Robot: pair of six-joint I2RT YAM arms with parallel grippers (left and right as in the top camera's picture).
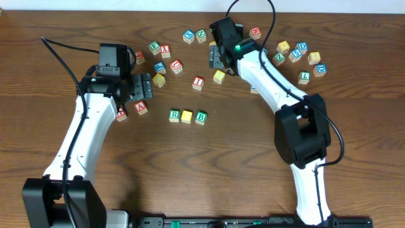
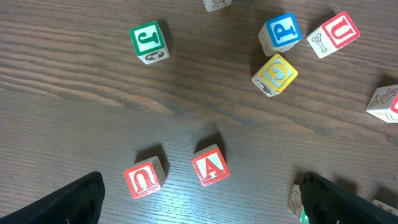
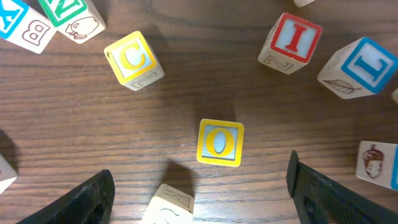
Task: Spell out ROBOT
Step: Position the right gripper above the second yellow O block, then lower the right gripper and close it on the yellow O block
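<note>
**A:** What carries it all?

**B:** A dark wooden tabletop (image 1: 253, 158). The white left arm (image 1: 82, 133) reaches in from the near left, and the right arm (image 1: 272, 82) stretches toward the far middle.

**A:** And the pincers?

**B:** The left pincer (image 1: 149, 87) is released, fingers spread wide and grasping nothing. In its wrist view a red A cube (image 2: 209, 167) and a red U cube (image 2: 144, 179) lie side by side just ahead of its tips, neither touched. The right pincer (image 1: 216, 60) is released too. Its two fingers stand well apart on either side of the yellow O cube (image 3: 220, 142), with a gap on both sides.

**A:** Where are the letters for the word?

**B:** Three stand in a row near the tabletop's centre: the R cube (image 1: 174, 115), the middle yellow cube (image 1: 186, 116) just beside it, then the B cube (image 1: 200, 117). The yellow O cube lies apart from that row, farther back, near a yellow C cube (image 3: 134, 59) and a red I cube (image 3: 290, 40). I cannot tell which scattered cube bears the T.
</note>
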